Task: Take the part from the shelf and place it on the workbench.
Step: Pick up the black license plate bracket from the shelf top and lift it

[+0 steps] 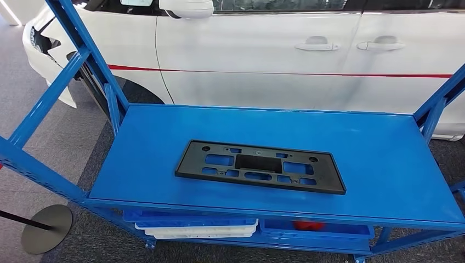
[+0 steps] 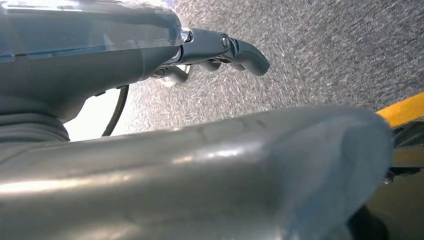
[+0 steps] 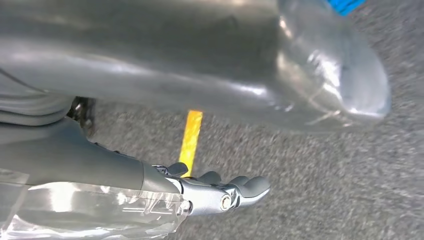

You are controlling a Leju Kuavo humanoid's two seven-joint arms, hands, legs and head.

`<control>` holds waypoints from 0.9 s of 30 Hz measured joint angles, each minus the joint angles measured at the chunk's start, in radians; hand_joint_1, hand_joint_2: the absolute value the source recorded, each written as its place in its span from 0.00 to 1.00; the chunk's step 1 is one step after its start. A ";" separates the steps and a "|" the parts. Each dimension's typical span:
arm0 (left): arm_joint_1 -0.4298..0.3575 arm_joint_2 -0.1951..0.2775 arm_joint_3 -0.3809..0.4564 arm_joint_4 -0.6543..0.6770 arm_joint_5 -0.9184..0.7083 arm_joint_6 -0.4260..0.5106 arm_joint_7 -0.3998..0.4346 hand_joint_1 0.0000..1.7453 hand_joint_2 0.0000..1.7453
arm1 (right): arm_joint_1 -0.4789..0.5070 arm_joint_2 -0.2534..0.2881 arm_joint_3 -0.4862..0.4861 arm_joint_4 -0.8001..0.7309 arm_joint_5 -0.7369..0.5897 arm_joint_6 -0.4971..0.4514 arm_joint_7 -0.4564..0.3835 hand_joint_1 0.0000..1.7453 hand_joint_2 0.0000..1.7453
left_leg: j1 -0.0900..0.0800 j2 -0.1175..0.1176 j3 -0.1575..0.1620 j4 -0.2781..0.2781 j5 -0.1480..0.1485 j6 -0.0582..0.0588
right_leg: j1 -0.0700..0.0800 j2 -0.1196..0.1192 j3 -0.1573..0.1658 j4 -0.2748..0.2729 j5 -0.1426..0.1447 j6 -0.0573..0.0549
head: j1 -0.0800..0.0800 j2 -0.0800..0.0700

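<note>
part flat on shelf; hands hanging apart

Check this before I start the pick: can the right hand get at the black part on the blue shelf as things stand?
Probably yes, once raised. The black part lies flat on the blue shelf with nothing on or beside it. The right hand hangs open over grey carpet, holding nothing, so it must lift first.

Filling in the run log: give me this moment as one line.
part: flat on blue shelf, untouched | left hand: hanging over floor, holds nothing | right hand: same | stage: grasp not begun
</note>
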 joint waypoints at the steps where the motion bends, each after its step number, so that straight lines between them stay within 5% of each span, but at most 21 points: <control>1: -0.001 -0.002 0.000 0.000 0.006 0.000 -0.003 0.00 0.00 | 0.000 -0.002 -0.002 -0.005 -0.012 0.027 -0.009 0.00 0.00 | 0.000 0.000 0.031 -0.065 0.037 0.005 | 0.001 0.001 0.002 0.000 -0.001 0.001 | 0.000 0.000; 4: -0.004 -0.008 0.001 0.000 0.021 0.000 -0.011 0.00 0.00 | 0.000 -0.010 -0.002 -0.021 -0.053 0.112 -0.029 0.00 0.00 | -0.008 0.000 0.108 -0.229 0.089 0.025 | 0.003 0.003 0.004 0.001 -0.003 0.012 | 0.000 0.000; 8: 0.002 -0.018 0.001 0.000 0.030 0.001 -0.018 0.00 0.00 | -0.002 -0.024 -0.003 -0.043 -0.105 0.184 -0.035 0.00 0.00 | -0.010 0.000 0.117 -0.256 0.097 0.044 | -0.001 0.002 0.004 0.006 -0.009 0.038 | 0.000 0.000; 10: 0.003 -0.024 0.001 0.000 0.033 0.000 -0.019 0.00 0.00 | -0.003 -0.031 -0.002 -0.054 -0.124 0.200 -0.033 0.00 0.00 | -0.005 0.001 0.123 -0.268 0.105 0.054 | -0.003 0.002 -0.027 0.075 -0.054 0.047 | 0.000 0.000; 12: 0.005 -0.027 0.002 0.000 0.039 -0.001 -0.019 0.00 0.00 | -0.003 -0.035 -0.002 -0.062 -0.137 0.207 -0.029 0.00 0.00 | -0.008 0.002 0.121 -0.269 0.106 0.058 | -0.004 0.001 -0.093 0.206 -0.118 0.054 | 0.000 0.000; 14: 0.009 -0.029 0.003 0.000 0.045 -0.002 -0.019 0.00 0.00 | -0.002 -0.037 -0.002 -0.066 -0.145 0.209 -0.026 0.00 0.00 | -0.008 0.002 0.121 -0.268 0.105 0.058 | -0.005 0.001 -0.130 0.277 -0.128 0.059 | 0.000 0.000; 15: 0.011 -0.029 0.004 0.000 0.047 -0.002 -0.019 0.00 0.00 | -0.002 -0.037 -0.002 -0.068 -0.148 0.209 -0.025 0.00 0.00 | -0.008 0.002 0.122 -0.267 0.104 0.057 | -0.006 0.000 -0.120 0.253 -0.104 0.060 | 0.000 0.000; 17: 0.012 -0.030 0.005 0.000 0.048 -0.003 -0.019 0.00 0.00 | -0.004 -0.038 -0.002 -0.071 -0.152 0.209 -0.024 0.00 0.00 | -0.008 0.001 0.124 -0.262 0.099 0.052 | -0.008 -0.002 -0.056 0.118 -0.035 0.058 | 0.000 0.000; 19: 0.012 -0.031 0.006 0.000 0.048 -0.003 -0.019 0.00 0.00 | -0.007 -0.040 -0.002 -0.074 -0.153 0.209 -0.024 0.00 0.00 | -0.012 0.000 0.123 -0.253 0.092 0.043 | -0.006 -0.001 -0.009 0.014 0.001 0.048 | 0.000 0.000; 24: 0.013 -0.030 0.007 0.000 0.048 -0.003 -0.018 0.00 0.00 | -0.009 -0.040 -0.002 -0.074 -0.156 0.208 -0.023 0.00 0.00 | -0.021 -0.001 0.122 -0.248 0.087 0.057 | -0.010 0.000 -0.002 -0.008 0.009 0.038 | 0.000 0.000; 27: 0.013 -0.032 0.007 0.000 0.045 -0.008 -0.015 0.00 0.00 | -0.010 -0.039 -0.002 -0.074 -0.161 0.202 -0.025 0.00 0.00 | -0.019 0.002 0.152 -0.316 0.127 0.068 | -0.010 -0.002 0.009 -0.023 0.013 0.039 | 0.000 0.000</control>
